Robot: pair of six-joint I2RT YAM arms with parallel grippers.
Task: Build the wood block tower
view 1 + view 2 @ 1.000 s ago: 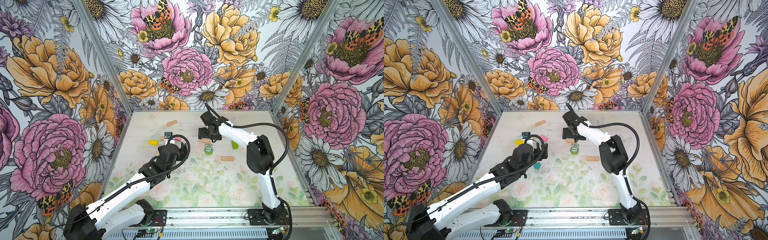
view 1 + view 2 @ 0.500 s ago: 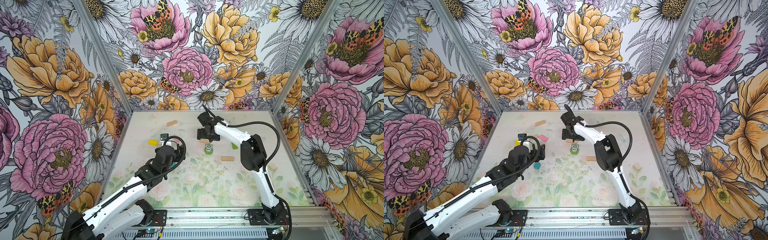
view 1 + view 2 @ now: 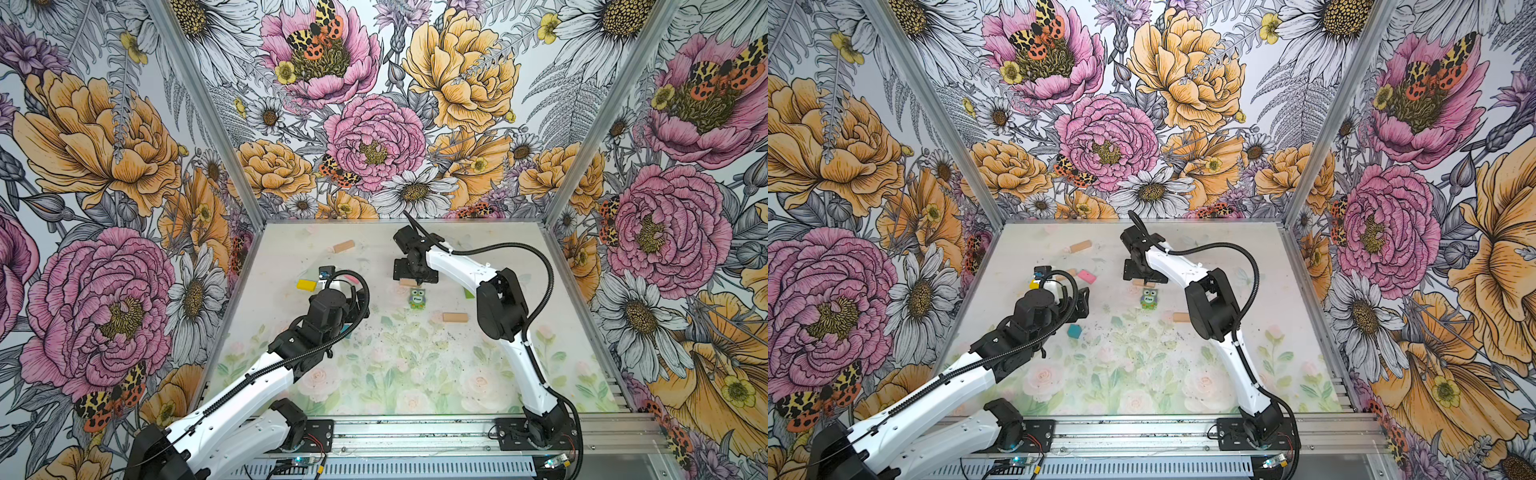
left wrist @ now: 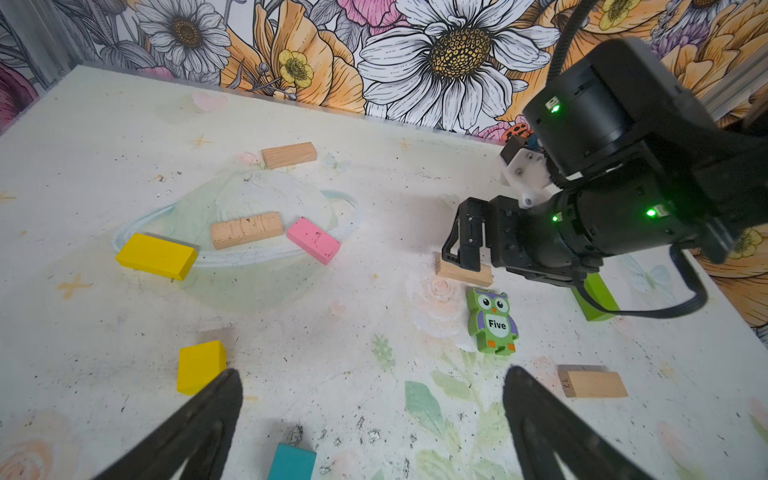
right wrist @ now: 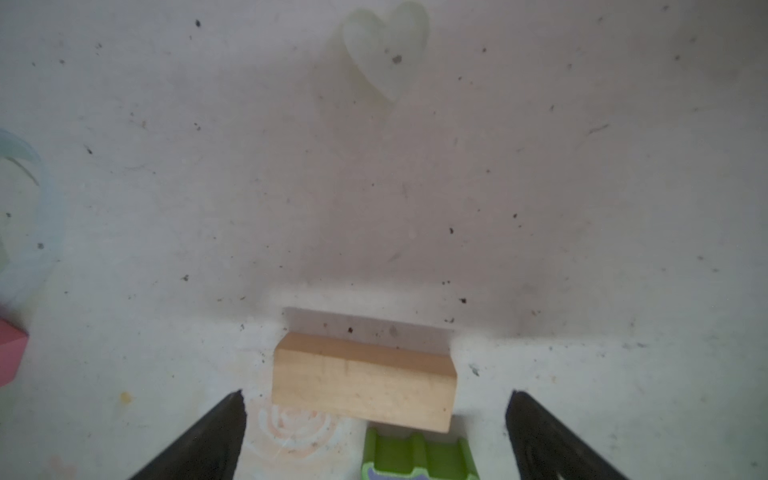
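The left gripper (image 4: 372, 374) and right gripper (image 5: 376, 395) gaped wide and empty, the right over a tan bar (image 5: 363, 380), with the owl piece (image 4: 492, 322) marked "Five" at the bar's six o'clock.

The owl block (image 4: 492, 322) carries the word "Five" on its white belly. A tan bar (image 4: 594, 384) has small end digits, too faint to read.
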